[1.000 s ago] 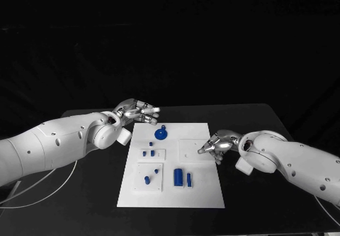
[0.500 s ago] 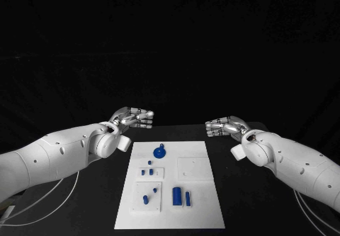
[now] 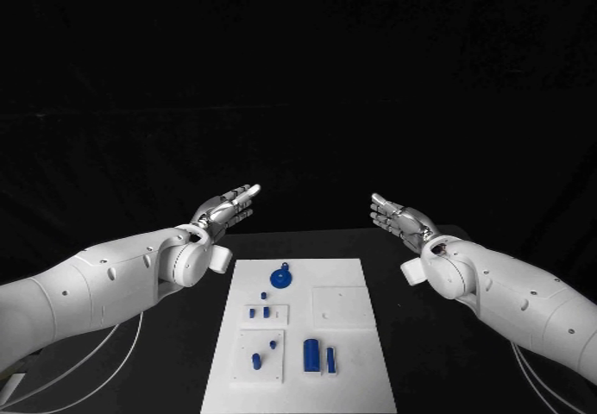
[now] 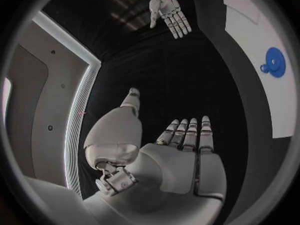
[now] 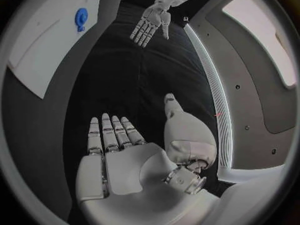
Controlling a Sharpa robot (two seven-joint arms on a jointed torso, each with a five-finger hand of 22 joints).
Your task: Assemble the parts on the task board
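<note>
The white task board (image 3: 351, 345) lies in the middle of the black table. On it stand a round blue knob part (image 3: 282, 277) near the far end, small blue pegs (image 3: 258, 311) on its left side and two blue bars (image 3: 312, 354) nearer me. My left hand (image 3: 229, 204) is raised above the table's far left, fingers straight and apart, holding nothing. My right hand (image 3: 399, 218) is raised at the far right, palm inward, fingers flat and empty. The left wrist view shows my flat left palm (image 4: 181, 150), the right hand (image 4: 170, 12) and the knob (image 4: 274, 62). The right wrist view shows the right palm (image 5: 122, 155) and left hand (image 5: 150, 25).
A blank square recess (image 3: 341, 304) sits on the board's right side. Bare black table surrounds the board on both sides. White cables (image 3: 112, 345) trail beneath my left arm near the table's left edge.
Both hands have moved off the board area and opened flat; the right hand left the square recess. The head view has tilted, so the board sits lower in the picture.
</note>
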